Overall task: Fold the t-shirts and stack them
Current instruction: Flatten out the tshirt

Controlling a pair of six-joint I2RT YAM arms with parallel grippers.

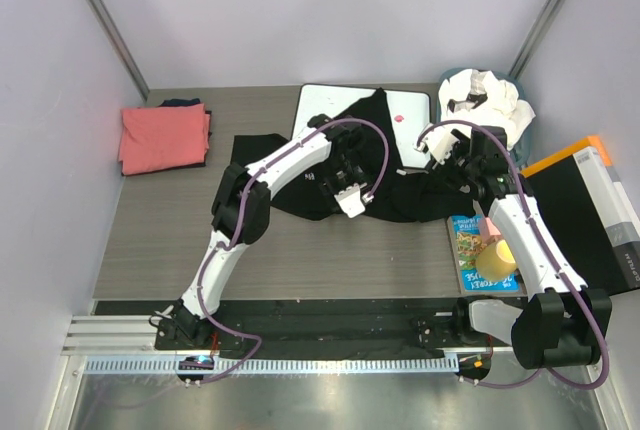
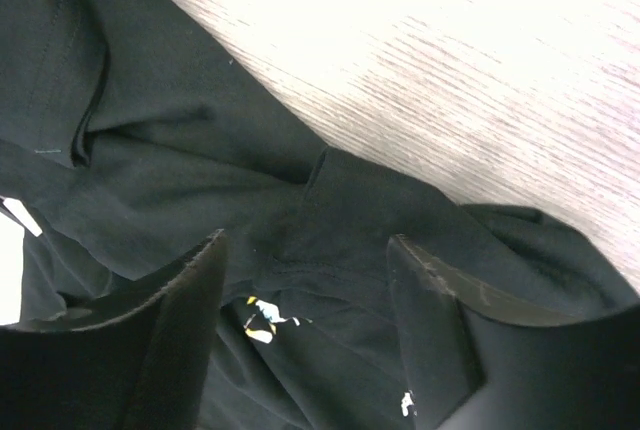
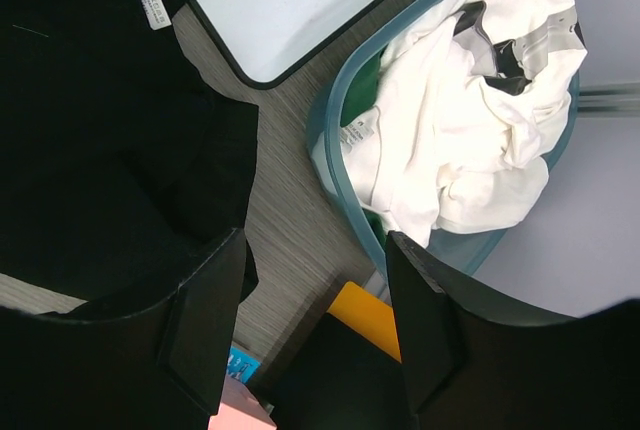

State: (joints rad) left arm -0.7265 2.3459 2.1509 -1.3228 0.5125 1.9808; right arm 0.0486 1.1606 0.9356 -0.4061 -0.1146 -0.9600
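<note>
Top external: looked down from high behind, over the whole grey wood-grain table (image 1: 150, 240).
Left wrist: sat close above the crumpled black cloth t-shirt (image 2: 200, 180).
Right wrist: sat higher, facing the teal plastic basket (image 3: 322, 140).
Shared: that t-shirt appeared throughout.

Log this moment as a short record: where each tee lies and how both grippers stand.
black tee: spread out, rumpled, one part lying over the board
coral tee: folded, far left
white tees: heaped in the basket, far right
left gripper: open, low over a fold of the black tee
right gripper: open, holding nothing, at the black tee's right edge
</note>
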